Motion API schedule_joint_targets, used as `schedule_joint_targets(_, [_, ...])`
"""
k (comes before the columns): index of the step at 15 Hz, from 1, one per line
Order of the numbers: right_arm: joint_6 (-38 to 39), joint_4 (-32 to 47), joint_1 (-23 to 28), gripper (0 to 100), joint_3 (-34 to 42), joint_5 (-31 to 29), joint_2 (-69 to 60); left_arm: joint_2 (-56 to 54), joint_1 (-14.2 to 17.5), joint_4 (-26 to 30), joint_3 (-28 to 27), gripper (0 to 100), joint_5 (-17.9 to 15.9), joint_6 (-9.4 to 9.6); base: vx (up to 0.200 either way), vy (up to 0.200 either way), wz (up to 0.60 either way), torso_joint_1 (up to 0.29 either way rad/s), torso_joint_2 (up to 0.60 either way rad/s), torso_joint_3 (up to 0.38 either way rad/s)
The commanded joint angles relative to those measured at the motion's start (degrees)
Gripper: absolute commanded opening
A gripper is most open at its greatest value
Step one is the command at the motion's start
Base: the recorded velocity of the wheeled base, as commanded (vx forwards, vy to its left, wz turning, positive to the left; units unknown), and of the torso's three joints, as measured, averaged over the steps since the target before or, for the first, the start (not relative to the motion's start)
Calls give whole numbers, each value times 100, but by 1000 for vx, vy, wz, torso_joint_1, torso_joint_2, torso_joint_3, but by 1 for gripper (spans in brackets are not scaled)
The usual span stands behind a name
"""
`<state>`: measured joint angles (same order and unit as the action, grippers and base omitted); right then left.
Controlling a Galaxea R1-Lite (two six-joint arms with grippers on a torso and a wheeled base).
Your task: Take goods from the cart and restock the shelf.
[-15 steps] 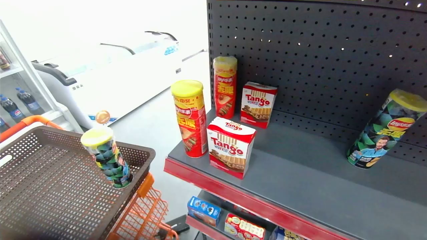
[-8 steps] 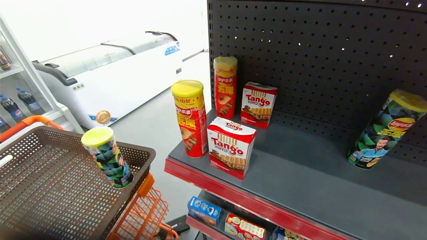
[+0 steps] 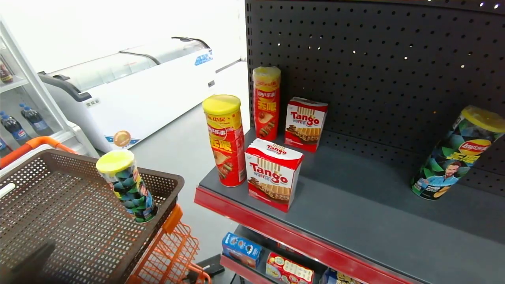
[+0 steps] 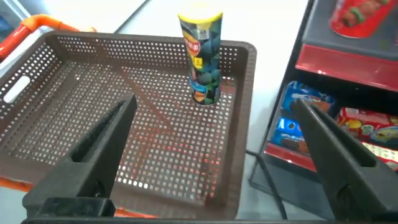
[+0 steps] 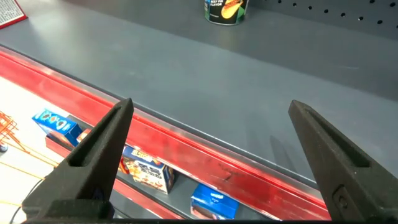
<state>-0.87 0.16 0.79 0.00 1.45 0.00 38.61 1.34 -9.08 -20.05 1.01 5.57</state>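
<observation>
Head view: a brown perforated plastic basket (image 3: 59, 221) sits on an orange wire cart (image 3: 173, 248). It holds one thing, a green-and-blue chip can (image 3: 128, 189) with a yellow lid, upright near the corner closest to the shelf. The dark grey shelf board (image 3: 355, 213) with its red front lip carries five items. There are two red chip cans (image 3: 225, 146) with yellow lids and two red-and-white wafer boxes (image 3: 272, 181). Well apart to the right, by the black pegboard (image 3: 375, 59), is one dark green chip can (image 3: 453, 157).

Left wrist view: the left gripper (image 4: 212, 106) hangs over the basket (image 4: 74, 93), its black fingers (image 4: 93, 162) spread wide with nothing between them. The green-and-blue chip can (image 4: 202, 56) stands just inside the basket's far wall, apart from the fingers.

Right wrist view: the right gripper (image 5: 211, 104) hovers above the front part of the shelf board (image 5: 249, 68), fingers wide apart and empty. The base of the dark green chip can (image 5: 227, 9) shows at the back of the board. Under the red lip sit three small boxes: two blue boxes (image 5: 56, 123) and one dark blue box with a cream-and-yellow front (image 5: 146, 171).
</observation>
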Motion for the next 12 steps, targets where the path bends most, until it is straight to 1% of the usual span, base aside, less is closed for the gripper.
schedule_joint_targets(1, [-1, 2, 0, 100, 0, 4, 0, 1914, 314, -700, -148, 100, -66, 102, 0, 0, 0, 0, 0, 0])
schedule_joint_targets(2, [-1, 2, 0, 100, 0, 4, 0, 2318, 305, -885, -78, 100, -48, 93, 0, 0, 0, 0, 0, 0])
schedule_joint_targets(3, [-1, 2, 0, 100, 0, 4, 0, 2801, 314, -1333, 1, 100, -22, 58, 0, 0, 0, 0, 0, 0])
schedule_joint_targets(4, [-1, 2, 0, 100, 0, 4, 0, 3285, 358, -1992, 107, 100, 4, 49, 0, 0, 0, 0, 0, 0])
schedule_joint_targets(5, [-1, 2, 0, 100, 0, 4, 0, 3619, 393, -2484, 186, 100, 4, 49, 0, 0, 0, 0, 0, 0])
schedule_joint_targets(6, [-1, 2, 0, 100, 0, 4, 0, 4357, 499, -3697, 397, 100, 4, 41, 0, 0, 0, 0, 0, 0])
schedule_joint_targets(7, [-1, 2, 0, 100, 0, 4, 0, 4779, 499, -4251, 555, 100, -5, 23, 0, 0, 0, 0, 0, 0])
schedule_joint_targets(12, [-1, 2, 0, 100, 0, 4, 0, 5930, 472, -5534, 573, 100, 4, -12, 0, 0, 0, 0, 0, 0])
